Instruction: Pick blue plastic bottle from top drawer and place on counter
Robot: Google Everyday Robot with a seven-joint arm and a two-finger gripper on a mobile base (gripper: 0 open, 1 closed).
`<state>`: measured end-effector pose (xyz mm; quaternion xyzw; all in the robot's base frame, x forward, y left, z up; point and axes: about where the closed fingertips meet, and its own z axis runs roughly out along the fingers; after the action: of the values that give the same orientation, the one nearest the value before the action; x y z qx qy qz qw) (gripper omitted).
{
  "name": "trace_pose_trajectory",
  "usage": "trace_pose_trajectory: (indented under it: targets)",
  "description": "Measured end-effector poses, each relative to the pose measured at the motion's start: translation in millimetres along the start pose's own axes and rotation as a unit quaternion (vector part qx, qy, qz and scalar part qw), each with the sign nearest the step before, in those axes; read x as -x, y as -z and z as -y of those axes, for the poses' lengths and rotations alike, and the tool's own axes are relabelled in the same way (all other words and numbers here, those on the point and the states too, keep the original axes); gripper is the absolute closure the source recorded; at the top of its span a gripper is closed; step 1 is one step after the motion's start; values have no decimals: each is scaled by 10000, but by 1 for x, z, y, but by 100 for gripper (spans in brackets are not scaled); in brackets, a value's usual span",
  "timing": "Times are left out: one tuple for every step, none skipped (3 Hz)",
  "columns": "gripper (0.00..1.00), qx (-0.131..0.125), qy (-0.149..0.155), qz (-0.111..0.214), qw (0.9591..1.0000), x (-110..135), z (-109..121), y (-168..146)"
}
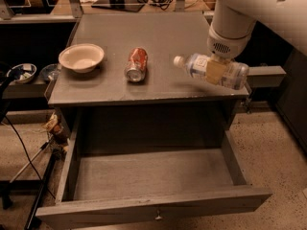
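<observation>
The blue plastic bottle (pixel 211 71) lies on its side in my gripper (pixel 216 72), white cap pointing left. The gripper is shut on the bottle's middle and holds it over the right part of the counter (pixel 144 37), just above the surface near the front right edge. My white arm comes down from the upper right. The top drawer (pixel 148 176) is pulled wide open below the counter; its grey bottom holds nothing. Its small metal knob (pixel 157 217) shows on the front panel.
A white bowl (pixel 81 57) sits on the counter's left part. A red-orange soda can (pixel 136 64) lies on its side in the middle. Small bowls (pixel 23 72) rest on a low shelf at the left. Cables and a stand are at the lower left.
</observation>
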<state>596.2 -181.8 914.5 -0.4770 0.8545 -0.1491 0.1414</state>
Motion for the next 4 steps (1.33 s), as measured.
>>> trace_pose_trajectory:
  targets:
    - [100,70,56,113,9999,8,3,-17]
    - [100,65,113,196,9997,22,12,-32]
    - [100,30,175,255,9995,34,24,-40]
    - [100,37,261,350,9990,47,29,-47]
